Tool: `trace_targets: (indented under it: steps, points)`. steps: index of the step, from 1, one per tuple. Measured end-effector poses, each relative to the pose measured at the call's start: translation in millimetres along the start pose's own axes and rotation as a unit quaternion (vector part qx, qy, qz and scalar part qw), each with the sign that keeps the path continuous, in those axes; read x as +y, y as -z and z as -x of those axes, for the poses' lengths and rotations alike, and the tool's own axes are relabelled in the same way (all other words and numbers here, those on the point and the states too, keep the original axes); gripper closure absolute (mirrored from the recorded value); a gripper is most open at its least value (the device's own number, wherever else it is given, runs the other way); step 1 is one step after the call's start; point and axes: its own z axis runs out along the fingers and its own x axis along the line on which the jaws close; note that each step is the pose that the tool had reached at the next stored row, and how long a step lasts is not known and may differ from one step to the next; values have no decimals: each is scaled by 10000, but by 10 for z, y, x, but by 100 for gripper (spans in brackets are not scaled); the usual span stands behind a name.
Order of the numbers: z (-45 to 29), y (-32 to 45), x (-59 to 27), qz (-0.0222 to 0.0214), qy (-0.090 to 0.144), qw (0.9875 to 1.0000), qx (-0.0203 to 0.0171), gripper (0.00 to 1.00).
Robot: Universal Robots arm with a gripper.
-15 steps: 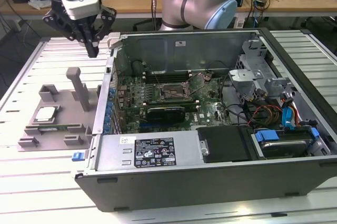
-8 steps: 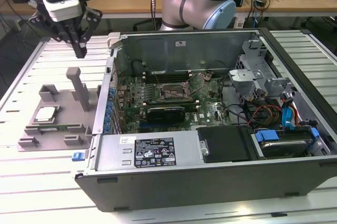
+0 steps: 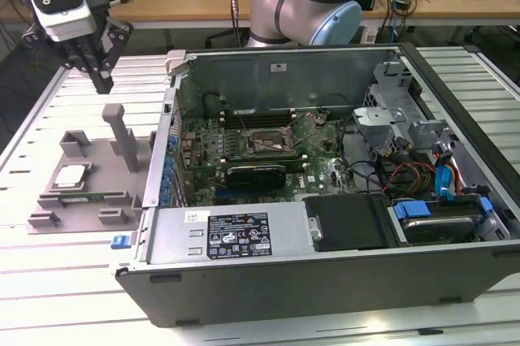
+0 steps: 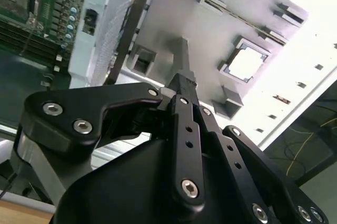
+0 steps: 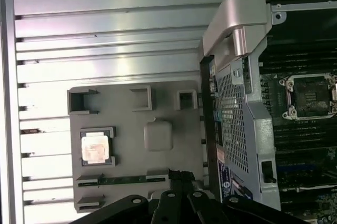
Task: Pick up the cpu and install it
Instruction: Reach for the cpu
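— Jaws pinched together on that gripper (image 3: 103, 82), as far as I can see, with nothing between them.
— So no pick yet?
— No. I'd call this the approach to the pick. The cpu (image 3: 71, 175) lies flat in its pocket on the grey holder (image 3: 101, 169), on the slatted table (image 3: 49, 281) at the exterior view's left of the computer case (image 3: 325, 281).
— Right under the jaws?
— No. The gripper hangs high over the holder's far side, above the upright post (image 3: 114, 118). The chip sits well apart from the tips, lower and off to one side.
— What does the grab ask for?
— By my guess, parted jaws squared over the chip's edges. The socket (image 3: 266, 142) in the case stands bare.
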Motion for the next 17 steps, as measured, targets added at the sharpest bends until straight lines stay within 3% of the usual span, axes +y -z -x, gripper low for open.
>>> trace_targets:
  steps: [1,4,6,10,17]
  points:
    - [-76,-49,-7,0,1,10000,0,89]
    - [-182,-108,-18,0,3,10000,1,89]
    - [-332,-179,-33,0,6,10000,0,89]
    - [-544,-296,-52,0,8,10000,0,89]
    - [-711,-427,-56,0,10,10000,1,89]
